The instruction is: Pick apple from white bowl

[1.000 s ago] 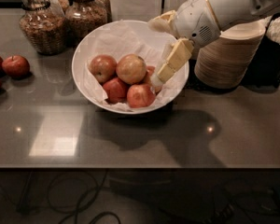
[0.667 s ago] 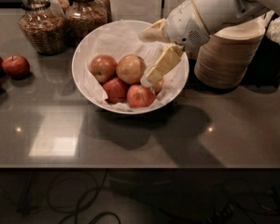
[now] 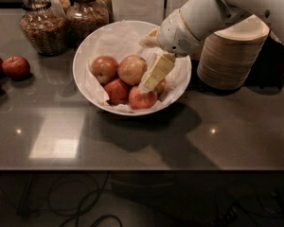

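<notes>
Apple point(image 3: 131, 69) in white bowl point(image 3: 92, 46), tool point(image 3: 146, 65) slanted down just beside it, still open, empty

We find the white bowl point(image 3: 78, 56) at the upper centre of the table point(image 3: 132, 141), and in it the apple point(image 3: 131, 69) among other apples point(image 3: 117, 90). The pincer point(image 3: 154, 74) hangs just right of the apple. Glass jars point(image 3: 42, 30) stand at the upper left, stacked bowls point(image 3: 229, 56) at the right, and loose apples point(image 3: 16, 66) at the left edge.

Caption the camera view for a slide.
Open gripper in the white bowl, beside the pale apple among red apples.
</notes>
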`<state>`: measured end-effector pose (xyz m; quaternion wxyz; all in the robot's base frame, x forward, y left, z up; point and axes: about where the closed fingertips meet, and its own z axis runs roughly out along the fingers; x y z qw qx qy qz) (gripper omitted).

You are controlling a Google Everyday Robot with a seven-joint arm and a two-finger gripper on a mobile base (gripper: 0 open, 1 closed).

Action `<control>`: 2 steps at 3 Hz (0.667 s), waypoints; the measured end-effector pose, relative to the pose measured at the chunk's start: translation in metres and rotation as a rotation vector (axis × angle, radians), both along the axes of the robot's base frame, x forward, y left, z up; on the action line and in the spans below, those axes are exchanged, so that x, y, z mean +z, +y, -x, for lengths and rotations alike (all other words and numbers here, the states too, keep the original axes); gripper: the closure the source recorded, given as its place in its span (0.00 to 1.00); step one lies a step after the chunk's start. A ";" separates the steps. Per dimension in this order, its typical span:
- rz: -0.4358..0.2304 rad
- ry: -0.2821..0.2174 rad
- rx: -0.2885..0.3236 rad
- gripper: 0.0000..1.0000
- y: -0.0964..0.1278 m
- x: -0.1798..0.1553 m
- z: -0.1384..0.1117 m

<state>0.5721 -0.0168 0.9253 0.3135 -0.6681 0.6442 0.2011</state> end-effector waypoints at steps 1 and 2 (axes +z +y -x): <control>-0.007 0.006 0.010 0.16 0.006 0.001 -0.005; -0.047 0.016 0.039 0.17 0.016 0.011 -0.007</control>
